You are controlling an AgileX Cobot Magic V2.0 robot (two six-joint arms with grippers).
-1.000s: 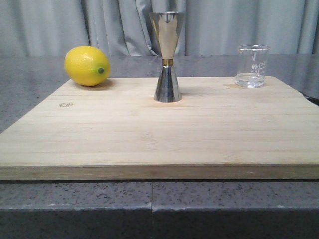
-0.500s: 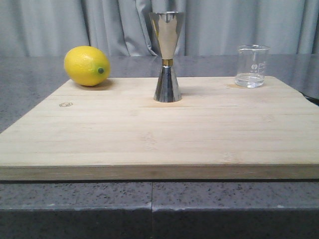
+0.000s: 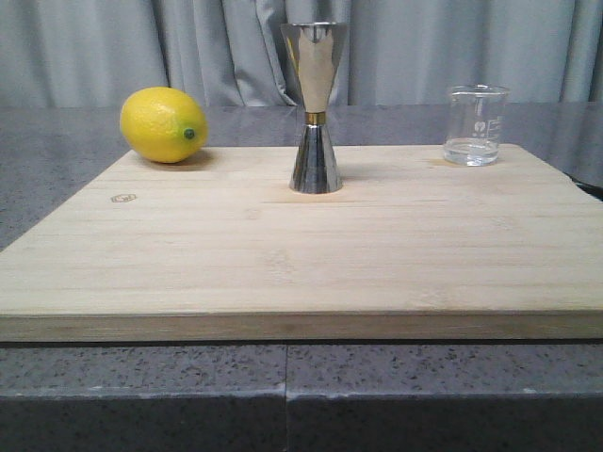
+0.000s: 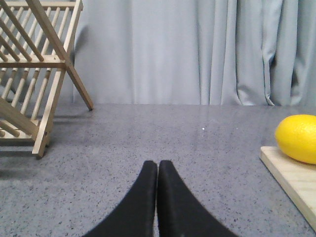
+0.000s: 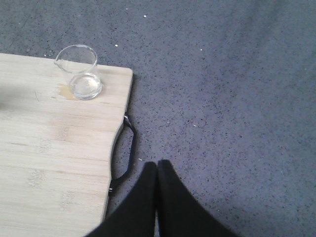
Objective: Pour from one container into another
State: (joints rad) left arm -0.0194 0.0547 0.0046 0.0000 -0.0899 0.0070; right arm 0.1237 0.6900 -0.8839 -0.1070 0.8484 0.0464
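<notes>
Glass beaker (image 5: 79, 71) stands well apart from the right arm's closed jaws.

Speckled grey countertop (image 3: 57, 160) under a wooden board (image 3: 301, 254) and drying rack (image 4: 34, 74).

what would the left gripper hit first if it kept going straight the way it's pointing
Probably nothing soon: the shut left gripper points over bare grey countertop toward the curtain. The wooden rack and the lemon sit off to either side. Depth is unclear.
</notes>
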